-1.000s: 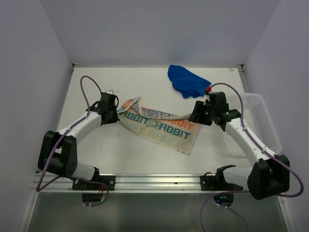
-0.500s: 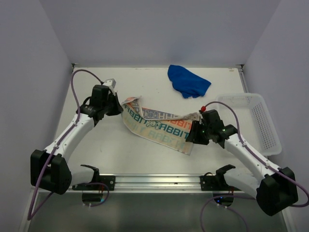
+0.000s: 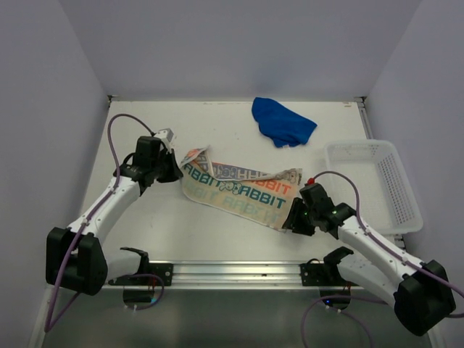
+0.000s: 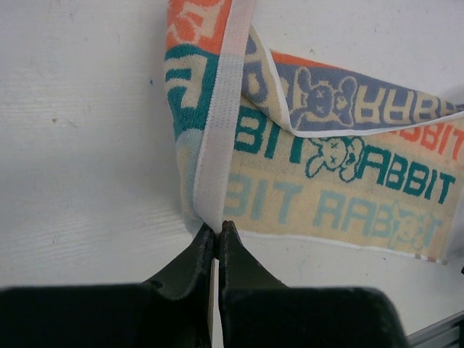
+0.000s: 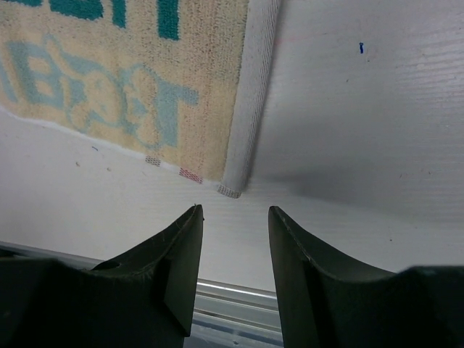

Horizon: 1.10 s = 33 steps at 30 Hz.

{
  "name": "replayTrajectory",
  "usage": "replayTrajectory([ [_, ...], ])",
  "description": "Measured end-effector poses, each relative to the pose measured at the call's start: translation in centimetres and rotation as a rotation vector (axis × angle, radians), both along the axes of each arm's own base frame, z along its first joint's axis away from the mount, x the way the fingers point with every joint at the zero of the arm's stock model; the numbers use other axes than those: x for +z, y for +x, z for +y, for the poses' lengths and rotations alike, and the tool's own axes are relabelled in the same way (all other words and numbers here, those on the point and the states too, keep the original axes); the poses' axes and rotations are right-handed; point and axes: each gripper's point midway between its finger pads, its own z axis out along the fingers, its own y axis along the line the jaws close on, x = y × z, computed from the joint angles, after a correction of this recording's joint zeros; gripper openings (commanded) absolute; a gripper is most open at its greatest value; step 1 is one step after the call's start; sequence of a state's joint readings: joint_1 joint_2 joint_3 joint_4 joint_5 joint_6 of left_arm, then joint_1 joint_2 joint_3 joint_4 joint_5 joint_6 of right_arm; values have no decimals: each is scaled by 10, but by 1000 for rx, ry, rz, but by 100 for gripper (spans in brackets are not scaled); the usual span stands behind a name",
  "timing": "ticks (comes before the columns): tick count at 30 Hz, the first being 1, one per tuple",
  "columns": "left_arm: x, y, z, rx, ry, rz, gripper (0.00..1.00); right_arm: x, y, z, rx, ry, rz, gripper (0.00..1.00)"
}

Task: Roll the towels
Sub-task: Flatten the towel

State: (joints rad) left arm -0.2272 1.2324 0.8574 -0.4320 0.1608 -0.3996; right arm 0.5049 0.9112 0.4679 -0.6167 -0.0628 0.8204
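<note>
The patterned towel, orange, grey-blue and cream with "RABBIT" lettering, lies spread across the table's middle, its far edge folded over. My left gripper is shut on the white hem at the towel's left end; its tips pinch that hem. My right gripper is open just off the towel's near right corner, nothing between its fingers. The plain blue towel lies crumpled at the far side, away from both grippers.
A white mesh basket stands at the right edge, beside my right arm. A metal rail runs along the near edge and shows in the right wrist view. White walls close in the left, far and right sides.
My right gripper has moved toward the near edge, from the towel's far right corner to its near right corner. My left gripper stays at the towel's left end, shifted slightly.
</note>
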Motion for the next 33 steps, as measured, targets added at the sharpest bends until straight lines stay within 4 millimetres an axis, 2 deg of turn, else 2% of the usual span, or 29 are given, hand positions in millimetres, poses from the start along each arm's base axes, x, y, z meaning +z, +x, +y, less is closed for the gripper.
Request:
replayTrajectory([
  [15,-5,-6,-8,-40,-44,11,0,-22,-2,-1,-36,-51,61,43],
  [22,1,-8,-10,-52,-58,-6,0,-24,2,4,-22,-88,55,43],
  [33,18,-11,-17,-84,-96,-61,0,-27,4,3,-13,-216,54,31],
])
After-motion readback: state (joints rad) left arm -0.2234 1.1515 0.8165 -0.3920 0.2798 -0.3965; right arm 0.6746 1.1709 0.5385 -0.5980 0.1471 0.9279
